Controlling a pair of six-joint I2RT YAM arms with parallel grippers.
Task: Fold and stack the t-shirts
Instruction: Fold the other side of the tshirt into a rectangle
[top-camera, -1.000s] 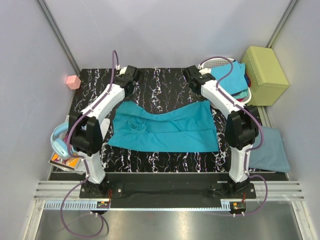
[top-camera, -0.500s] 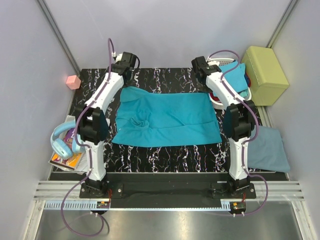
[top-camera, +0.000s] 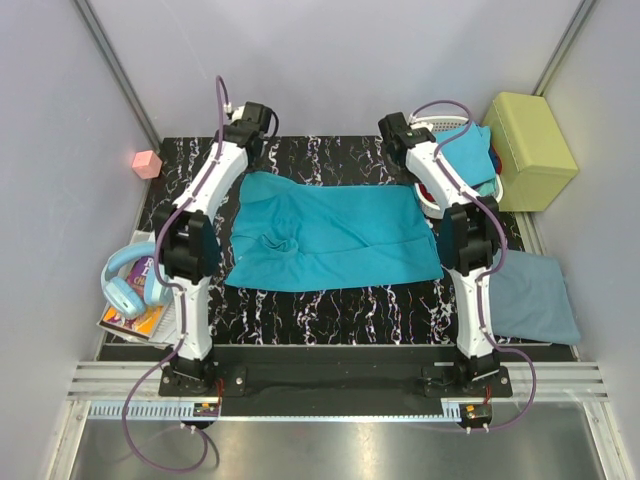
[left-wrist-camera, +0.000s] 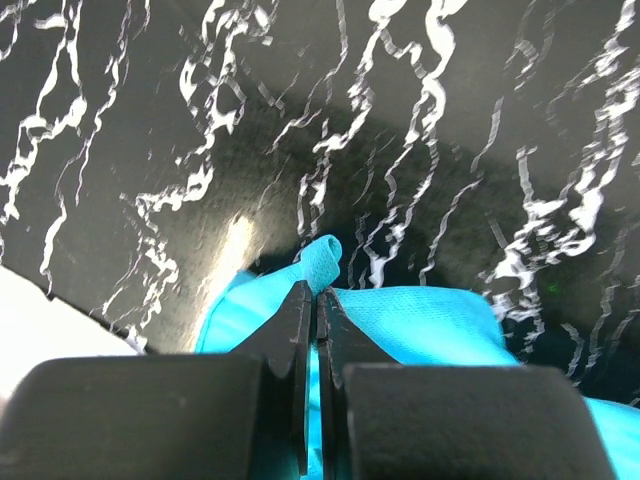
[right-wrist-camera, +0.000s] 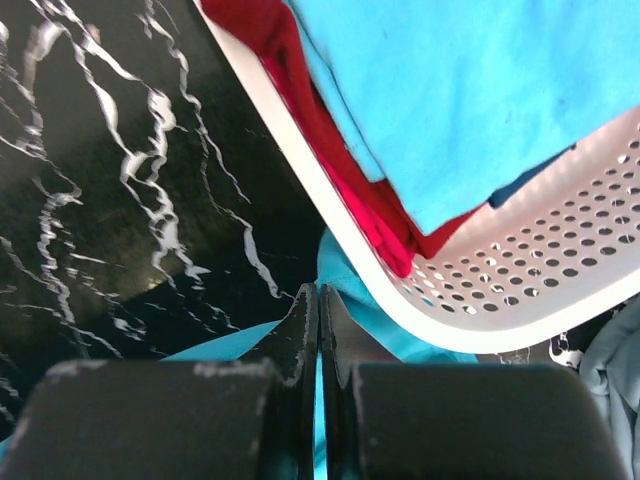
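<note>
Top external view gives me the large teal t-shirt (top-camera: 330, 235) spread across the middle of the black marbled counter (top-camera: 330, 155), between my two arms, with a bunched wrinkle left of its centre. Its far edge runs nearly straight from one wrist to the other.

On the left wrist camera, the left end effector (left-wrist-camera: 318, 292) is fully closed, its fingers pinching a small nub of teal cloth at the shirt's far left corner, with bare counter beyond it.

On the right wrist camera, the right end effector (right-wrist-camera: 318, 290) is closed just as tight, and teal fabric shows at and between the fingers, so I read it as gripping the far right corner. It sits right against the rim of the white basket (right-wrist-camera: 520, 290).

That basket holds a bright blue t-shirt (right-wrist-camera: 480, 100) lying over a red t-shirt (right-wrist-camera: 340, 170). A grey-blue t-shirt (top-camera: 535, 300) lies flat at the right edge, beside the right arm. A yellow-green box (top-camera: 528, 148) stands to the right of the basket, and blue headphones (top-camera: 125, 285) rest off to the left.
</note>
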